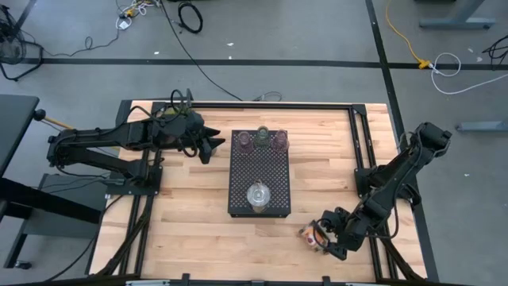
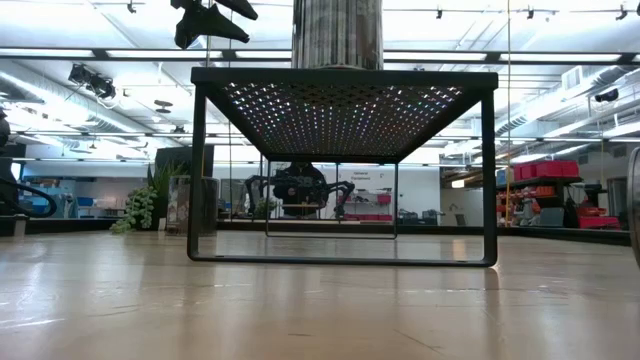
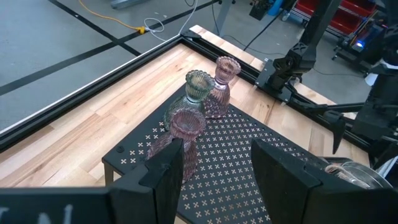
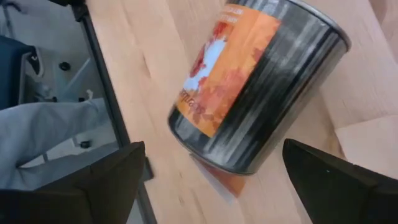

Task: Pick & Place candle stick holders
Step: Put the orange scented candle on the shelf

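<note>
Clearly the holders are being gathered on the black perforated tray [image 1: 259, 171], a raised stand in the middle of the wooden table [image 1: 317, 139], so that they sit together off the boards. Starting on the left, the left gripper [image 1: 213, 145] hangs just beside the tray's far left corner, its fingers parted with nothing between them. That pose looks to me like a pause beside the row, either after a release or ahead of a reach; I cannot tell which.

Along the tray's far edge three small holders stand upright in a line: a pinkish-brown holder [image 1: 244, 141] nearest the left gripper, a pale green holder [image 1: 263, 135] in the middle, and a second pinkish-brown holder [image 1: 279, 141] beyond it. In the left wrist view the nearest pink one [image 3: 185, 134] sits close ahead of the fingers, slightly to one side of the gap and not touched.

Near the tray's front edge one clear-glass holder [image 1: 258, 195] stands alone, well apart from both grippers.

Further right, the right gripper [image 1: 327, 241] is low over the table's near right corner, jaws spread wide around a holder with an orange label [image 4: 252, 84]. It lies between the fingers, tilted, and the fingers are not closed on it; I judge this the start of a pick.
</note>
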